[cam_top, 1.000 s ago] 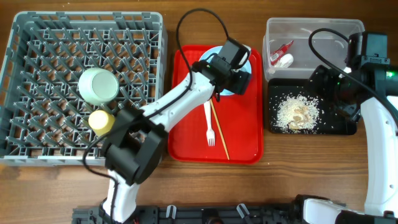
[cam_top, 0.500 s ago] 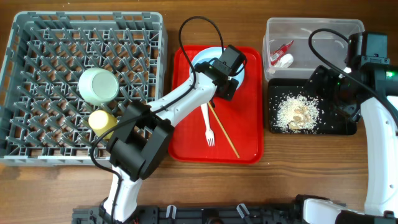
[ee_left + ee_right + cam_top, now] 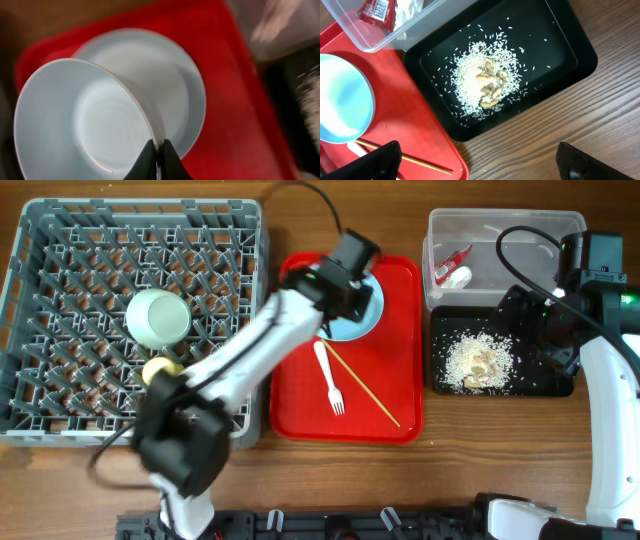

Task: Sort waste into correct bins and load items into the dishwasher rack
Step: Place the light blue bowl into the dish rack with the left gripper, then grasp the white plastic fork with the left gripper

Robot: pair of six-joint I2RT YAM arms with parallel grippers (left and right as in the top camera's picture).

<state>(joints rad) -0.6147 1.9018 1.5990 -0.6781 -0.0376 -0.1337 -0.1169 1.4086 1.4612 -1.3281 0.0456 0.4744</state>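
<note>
My left gripper is shut on the rim of the pale blue bowl, which hangs tilted over the white plate on the red serving tray. From overhead, that gripper is at the tray's back, with the plate partly under it. A white fork and a thin wooden stick lie on the tray. My right gripper is open and empty over the black tray of rice crumbs.
The grey dishwasher rack at the left holds a pale green bowl and a yellow cup. The clear tub at the back right holds a red wrapper and a white scrap.
My left gripper has shut on the bowl's rim and tipped the bowl up, shifting toward the tray's back left. The stick has swung to a flatter angle. My right arm is still.
</note>
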